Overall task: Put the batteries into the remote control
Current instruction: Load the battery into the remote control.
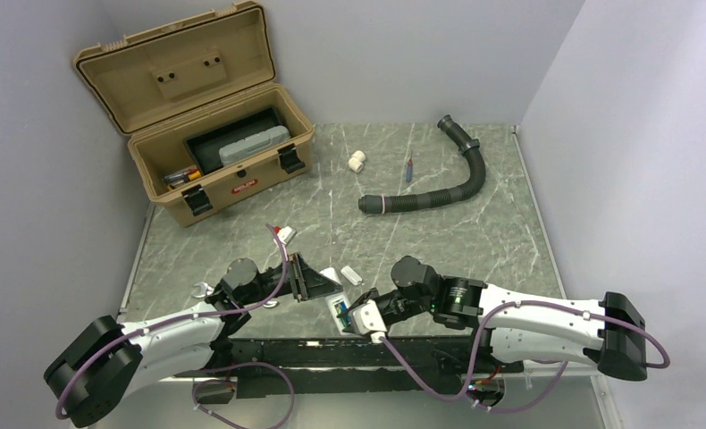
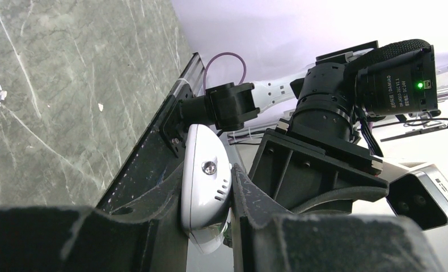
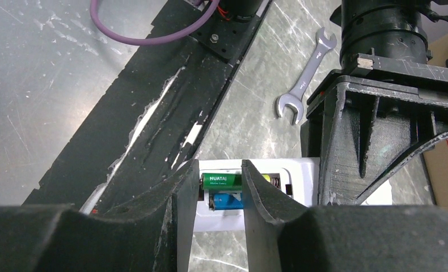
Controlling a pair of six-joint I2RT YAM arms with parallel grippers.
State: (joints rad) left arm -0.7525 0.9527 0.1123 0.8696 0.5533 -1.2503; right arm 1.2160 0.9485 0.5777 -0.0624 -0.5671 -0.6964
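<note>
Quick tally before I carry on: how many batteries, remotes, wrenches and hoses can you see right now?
Batteries: 2 (green battery, blue battery)
Remote control: 1
Wrench: 1
Hose: 1
Total: 5

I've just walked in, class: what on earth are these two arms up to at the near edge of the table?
The left tool is clamped on the white remote control. The right tool is at the remote's open battery compartment, with its fingers on either side of the green battery and the blue battery. Both batteries appear to sit in the compartment. Whether the right tool is gripping either one is unclear.
</note>
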